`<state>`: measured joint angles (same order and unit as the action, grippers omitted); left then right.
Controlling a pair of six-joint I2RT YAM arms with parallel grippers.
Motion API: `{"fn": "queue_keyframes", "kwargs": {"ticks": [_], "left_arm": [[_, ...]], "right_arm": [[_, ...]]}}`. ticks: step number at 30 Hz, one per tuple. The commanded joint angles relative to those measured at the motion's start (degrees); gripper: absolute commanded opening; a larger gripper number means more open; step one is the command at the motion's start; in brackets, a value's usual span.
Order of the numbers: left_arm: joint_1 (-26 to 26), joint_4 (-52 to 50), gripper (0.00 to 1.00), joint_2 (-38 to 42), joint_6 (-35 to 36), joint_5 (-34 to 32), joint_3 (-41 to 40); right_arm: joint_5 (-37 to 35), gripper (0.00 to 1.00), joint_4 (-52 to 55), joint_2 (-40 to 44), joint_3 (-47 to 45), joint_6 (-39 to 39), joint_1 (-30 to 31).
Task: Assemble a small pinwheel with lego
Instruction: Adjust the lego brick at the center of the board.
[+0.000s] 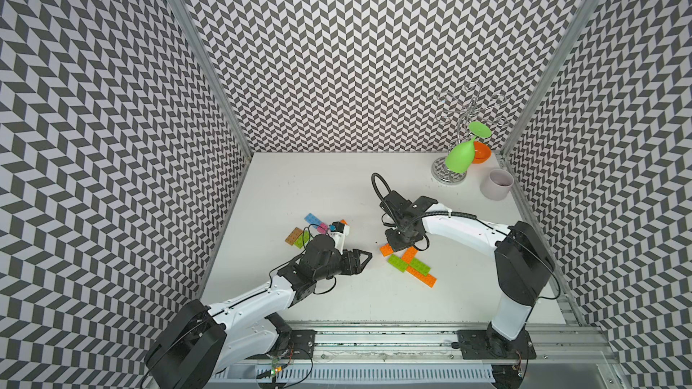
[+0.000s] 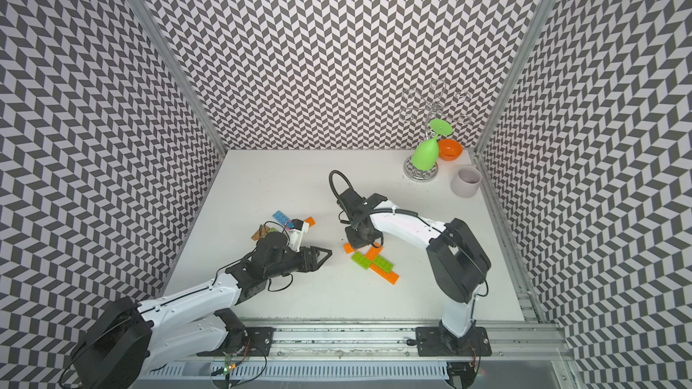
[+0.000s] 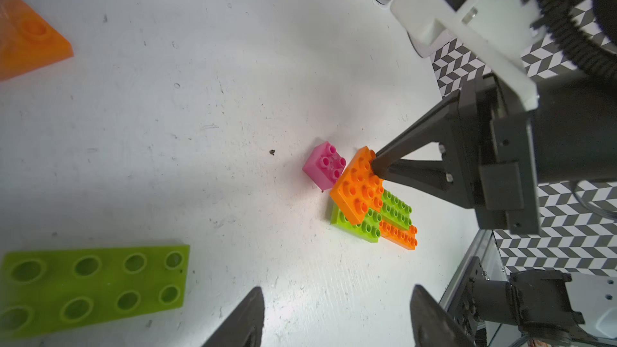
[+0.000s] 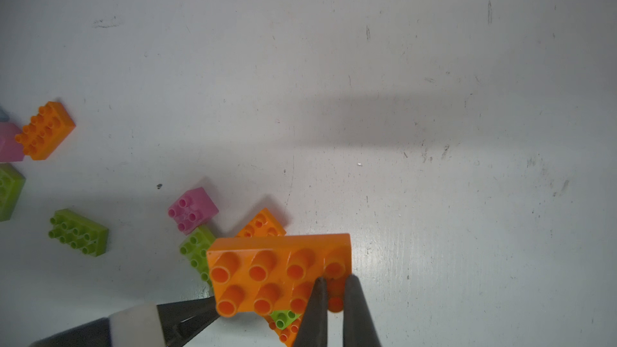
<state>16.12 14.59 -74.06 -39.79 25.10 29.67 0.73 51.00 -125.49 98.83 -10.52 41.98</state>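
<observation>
white table point(image 1: 337, 188), scattered lego point(image 1: 397, 263), grey cup point(image 1: 496, 185)

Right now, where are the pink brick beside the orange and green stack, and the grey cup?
pink brick point(image 3: 329, 162): left wrist view, on its studded top.
grey cup point(image 1: 495, 191): in a top view, on its outer wall.

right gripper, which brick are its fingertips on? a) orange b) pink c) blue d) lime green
a: the right gripper has its narrow-set fingertips pinched on one end of the orange brick, which overlaps the lime green bricks, while the pink brick sits beside it with no finger on it.
</observation>
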Motion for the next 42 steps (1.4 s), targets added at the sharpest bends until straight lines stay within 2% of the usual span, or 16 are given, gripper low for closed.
{"fn": "queue_keyframes", "kwargs": {"ticks": [1, 7, 20, 26, 42], "left_arm": [[0.2, -0.3, 0.68, 0.9, 0.9, -0.4, -0.3], [0.2, -0.5, 0.68, 0.9, 1.0, -0.4, -0.3], [0.2, -1.0, 0.68, 2.3, 0.9, -0.4, -1.2], [0.2, -1.0, 0.68, 2.3, 0.9, -0.4, -1.6], [2.2, -4.8, 0.68, 8.7, 1.8, -2.4, -4.3]], "right_arm": [[-1.1, 0.19, 2.2, -1.2, -1.2, 0.3, 0.5], [-1.4, 0.19, 3.3, -1.0, -3.0, -0.3, 1.0], [-1.0, 0.10, 4.2, -2.0, -2.5, -1.3, 1.2], [-1.2, 0.09, 4.3, -2.2, -2.1, -1.4, 1.5], [-3.5, 0.09, 5.2, 1.3, 5.5, -4.3, 1.9]]}}
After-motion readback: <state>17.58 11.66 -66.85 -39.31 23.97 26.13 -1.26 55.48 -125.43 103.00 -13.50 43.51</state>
